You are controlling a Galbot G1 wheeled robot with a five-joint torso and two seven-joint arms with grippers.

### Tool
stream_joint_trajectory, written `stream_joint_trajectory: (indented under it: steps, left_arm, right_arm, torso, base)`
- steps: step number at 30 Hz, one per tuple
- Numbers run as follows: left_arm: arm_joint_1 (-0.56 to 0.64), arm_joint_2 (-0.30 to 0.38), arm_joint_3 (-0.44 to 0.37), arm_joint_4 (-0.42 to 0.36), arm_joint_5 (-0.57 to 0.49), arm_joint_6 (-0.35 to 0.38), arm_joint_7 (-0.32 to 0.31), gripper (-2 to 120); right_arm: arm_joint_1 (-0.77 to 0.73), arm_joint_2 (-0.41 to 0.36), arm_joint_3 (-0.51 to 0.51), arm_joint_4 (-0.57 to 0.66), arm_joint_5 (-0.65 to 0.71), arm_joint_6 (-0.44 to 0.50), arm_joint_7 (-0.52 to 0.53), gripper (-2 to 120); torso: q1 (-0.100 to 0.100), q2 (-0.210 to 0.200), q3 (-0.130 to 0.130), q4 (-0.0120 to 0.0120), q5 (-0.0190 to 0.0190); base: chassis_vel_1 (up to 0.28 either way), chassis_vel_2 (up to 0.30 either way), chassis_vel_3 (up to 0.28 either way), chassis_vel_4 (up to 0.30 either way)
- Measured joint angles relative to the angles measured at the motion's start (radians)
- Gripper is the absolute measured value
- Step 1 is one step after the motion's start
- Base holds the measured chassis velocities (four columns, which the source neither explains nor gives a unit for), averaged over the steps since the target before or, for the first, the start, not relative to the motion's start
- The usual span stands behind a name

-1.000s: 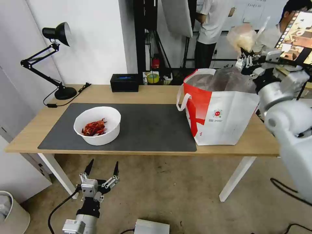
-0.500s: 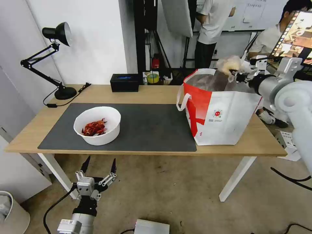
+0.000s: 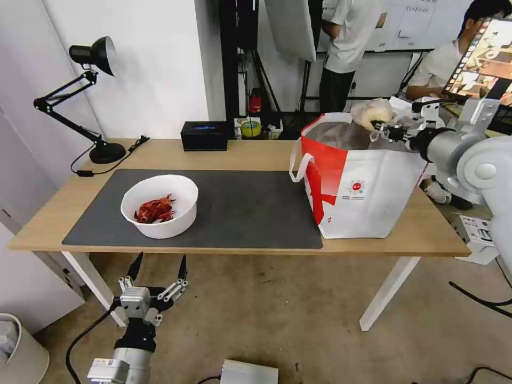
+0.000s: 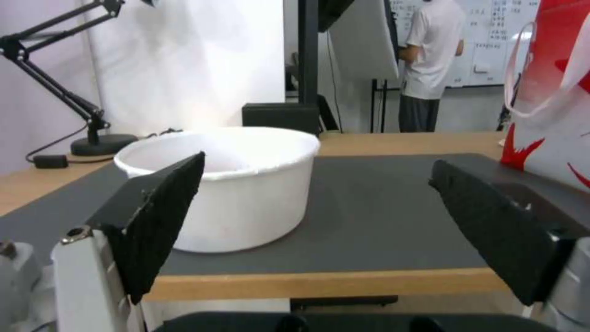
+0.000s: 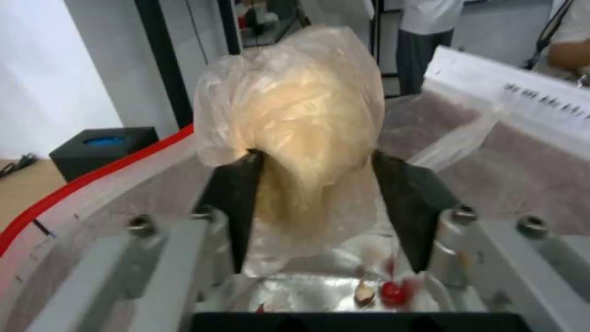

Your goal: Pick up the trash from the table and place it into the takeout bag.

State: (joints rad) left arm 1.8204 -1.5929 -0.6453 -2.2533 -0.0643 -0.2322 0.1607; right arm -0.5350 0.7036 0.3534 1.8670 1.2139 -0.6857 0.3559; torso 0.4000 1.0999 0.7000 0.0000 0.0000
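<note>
Right wrist view: the right pincer (image 5: 313, 203) is opening its two dark fingers (image 5: 237, 203) at the lower sides of the clear bag with pale bun (image 5: 295, 115), the jaws loosening their hold to release it, while the bulk of it is bulging above the grip rather than slipping through. Behind and below the fingers the silver foil lining of the takeout bag (image 5: 110, 184) is showing, with what look like red scraps and clear plastic already lying at its bottom, which suggests the bun is being released over the mouth for a drop inside. From the head view, the right pincer (image 3: 385, 129) is reaching in from the far right, releasing the bun bag (image 3: 372, 112) just above the rear rim of the takeout bag (image 3: 368, 197), which is standing upright at the right end of the worktop (image 3: 256, 152), partly on the dark grey mat (image 3: 245, 208), its top gaping wide to receive trash. Well apart, on the left half of the mat, the white bowl of red crayfish shells (image 3: 160, 205) is waiting, not yet collected. The left pincer (image 3: 156, 272) is held level in front of the worktop's front edge with its fingers spread wide and empty, and its wrist view is facing the white bowl (image 4: 233, 184) at tabletop height.
</note>
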Motion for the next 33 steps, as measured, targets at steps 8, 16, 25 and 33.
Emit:
stream_joint_trajectory:
  steps: [8, 16, 25, 33]
  left_arm:
    - [0.011, 0.0, -0.007, -0.024, 0.0, 0.003, -0.001, 100]
    - [0.027, 0.0, -0.008, -0.037, 0.003, 0.001, -0.001, 100]
    - [0.008, 0.0, -0.006, -0.022, 0.002, 0.005, -0.002, 100]
    - [-0.029, 0.01, -0.006, -0.003, -0.013, 0.035, -0.01, 100]
  right_arm:
    - [-0.017, -0.021, -0.003, 0.0, 0.005, 0.011, 0.002, 82]
    - [-0.055, 0.002, -0.004, 0.016, -0.038, 0.153, -0.033, 100]
    - [-0.187, 0.019, 0.009, 0.075, -0.211, 0.555, -0.226, 100]
    - [-0.278, 0.061, 0.01, 0.172, -0.302, 0.708, -0.256, 100]
  torso:
    - [0.0, 0.0, 0.0, 0.0, 0.0]
    - [0.0, 0.0, 0.0, 0.0001, -0.0001]
    - [0.0, 0.0, 0.0, -0.0001, 0.0]
    - [0.0, 0.0, 0.0, 0.0, -0.0002]
  base:
    - [0.0, 0.0, 0.0, 0.0]
    - [0.0, 0.0, 0.0, 0.0]
    - [0.0, 0.0, 0.0, 0.0]
    - [0.0, 0.0, 0.0, 0.0]
